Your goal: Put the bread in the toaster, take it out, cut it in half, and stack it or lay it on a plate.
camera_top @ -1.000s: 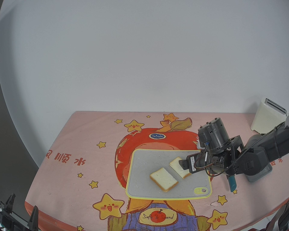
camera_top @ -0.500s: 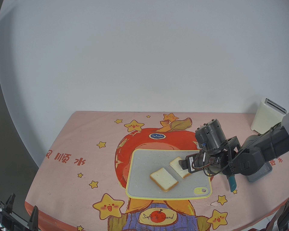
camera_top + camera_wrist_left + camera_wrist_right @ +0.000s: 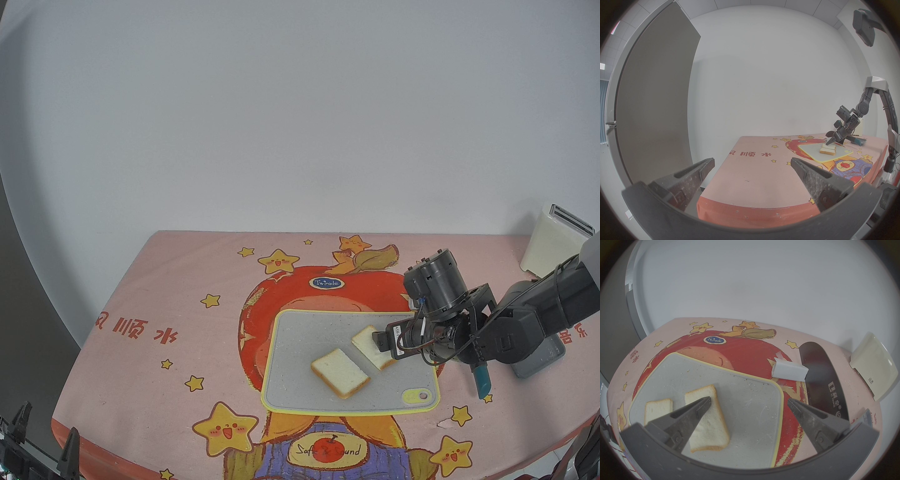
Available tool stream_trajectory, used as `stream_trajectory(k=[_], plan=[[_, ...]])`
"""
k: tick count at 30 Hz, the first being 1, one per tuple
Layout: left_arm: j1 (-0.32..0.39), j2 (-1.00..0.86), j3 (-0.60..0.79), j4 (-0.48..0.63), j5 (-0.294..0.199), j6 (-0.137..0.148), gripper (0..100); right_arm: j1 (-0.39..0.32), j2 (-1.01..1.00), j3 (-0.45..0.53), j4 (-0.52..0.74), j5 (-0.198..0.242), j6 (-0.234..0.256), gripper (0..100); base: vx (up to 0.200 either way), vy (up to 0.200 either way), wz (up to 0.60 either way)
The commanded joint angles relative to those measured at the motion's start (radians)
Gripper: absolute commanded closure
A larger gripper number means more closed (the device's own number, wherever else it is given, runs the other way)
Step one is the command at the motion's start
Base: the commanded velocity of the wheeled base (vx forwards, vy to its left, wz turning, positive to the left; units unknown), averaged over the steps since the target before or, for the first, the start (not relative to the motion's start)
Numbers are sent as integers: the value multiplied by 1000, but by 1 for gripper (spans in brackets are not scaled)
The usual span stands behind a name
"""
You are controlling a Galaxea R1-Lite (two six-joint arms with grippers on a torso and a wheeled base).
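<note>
Two halves of a bread slice lie on the grey cutting board [image 3: 294, 350] with its yellow rim. One bread half [image 3: 340, 372] sits mid-board, the other bread half [image 3: 369, 347] nearer the right edge. My right gripper [image 3: 382, 340] hovers open just over that right half; in the right wrist view its gripper [image 3: 748, 402] stands with one fingertip above the near half [image 3: 707, 421], the other half [image 3: 657, 410] beyond. The cream toaster [image 3: 558, 240] stands at the table's far right. My left gripper [image 3: 753, 175] is open and holds nothing, low off the table's front left corner.
A knife with a teal handle [image 3: 481, 380] lies right of the board, its dark blade [image 3: 823, 380] beside a small white block [image 3: 789, 370]. A flat grey object [image 3: 545, 355] lies under my right arm. The table's left half is bare cloth [image 3: 187, 312].
My right arm's wrist has shifted slightly left and lower; its fingertips stay over the right bread half. Both halves and the left arm are unmoved.
</note>
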Motion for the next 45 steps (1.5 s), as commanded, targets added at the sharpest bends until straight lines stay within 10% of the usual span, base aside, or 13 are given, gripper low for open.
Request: stream_trajectory(k=[1, 27, 28, 45], plan=[[0, -16, 16, 0, 0, 0, 0, 0, 8, 1, 4, 0, -1, 0, 0, 0, 0], [0, -16, 18, 0, 0, 0, 0, 9, 12, 4, 2, -11, 1, 0, 0, 0, 0], [0, -16, 16, 0, 0, 0, 0, 9, 14, 4, 2, -15, 1, 100, 0, 0, 0], [0, -16, 16, 0, 0, 0, 0, 14, 15, 4, 0, -15, 2, 100, 0, 0, 0]])
